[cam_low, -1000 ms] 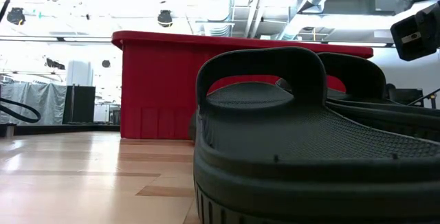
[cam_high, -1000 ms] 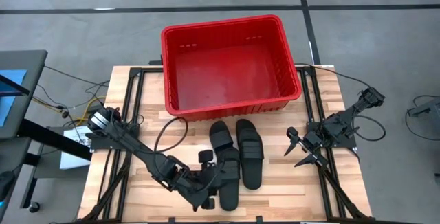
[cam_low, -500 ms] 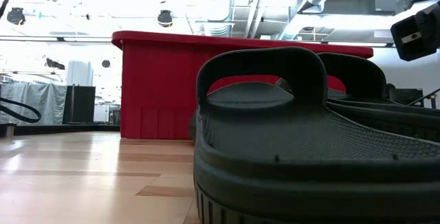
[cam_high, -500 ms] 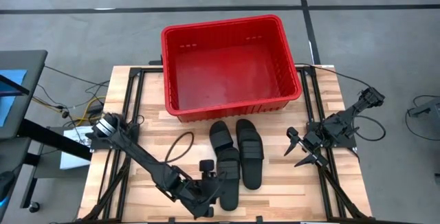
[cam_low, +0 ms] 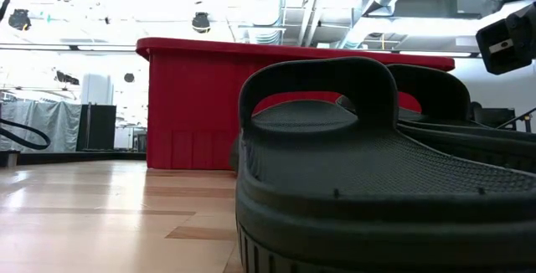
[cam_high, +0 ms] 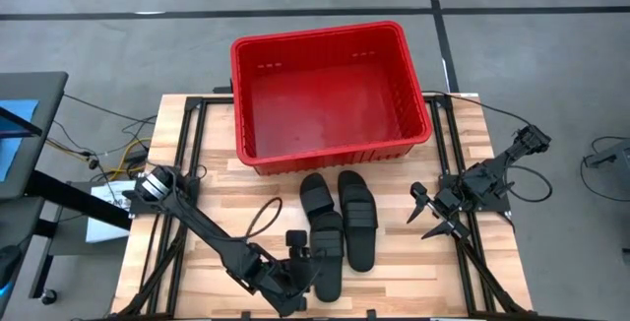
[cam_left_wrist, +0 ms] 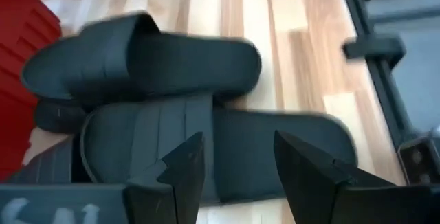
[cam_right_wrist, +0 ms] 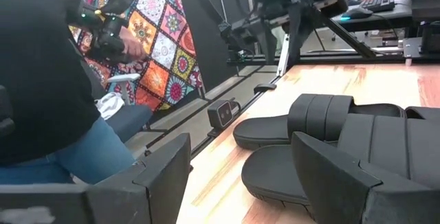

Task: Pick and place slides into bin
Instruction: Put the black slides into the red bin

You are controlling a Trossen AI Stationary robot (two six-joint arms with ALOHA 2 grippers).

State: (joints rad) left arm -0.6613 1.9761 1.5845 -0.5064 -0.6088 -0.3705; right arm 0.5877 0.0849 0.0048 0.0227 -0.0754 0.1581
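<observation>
High view, looking straight down: the red bin (cam_high: pixel 332 93) sits at upper centre of the frame on the far edge of the wooden tabletop (cam_high: pixel 212 213), its floor bare, while the black slides (cam_high: pixel 340 227) lie in a tight cluster just below it, at lower centre. At the lower centre-left, the left tool (cam_high: pixel 307 280) reaches low to the near end of that cluster; at the right edge of the tabletop, well apart from the slides, the right tool (cam_high: pixel 425 215) waits with its fingers spread and nothing between them.

Left wrist view alone shows the left tool's fingers parted and holding nothing, poised over a ribbed strap, with the slides lying roughly parallel. Low view, level with the tabletop, is filled at lower right by the heel of the nearest slide, the bin's ribbed red wall rising behind it. Right wrist view takes in what no other camera does: a seated person (cam_right_wrist: pixel 48 100) in dark top and jeans beside the tabletop, and a patterned cloth (cam_right_wrist: pixel 155 38) beyond.
</observation>
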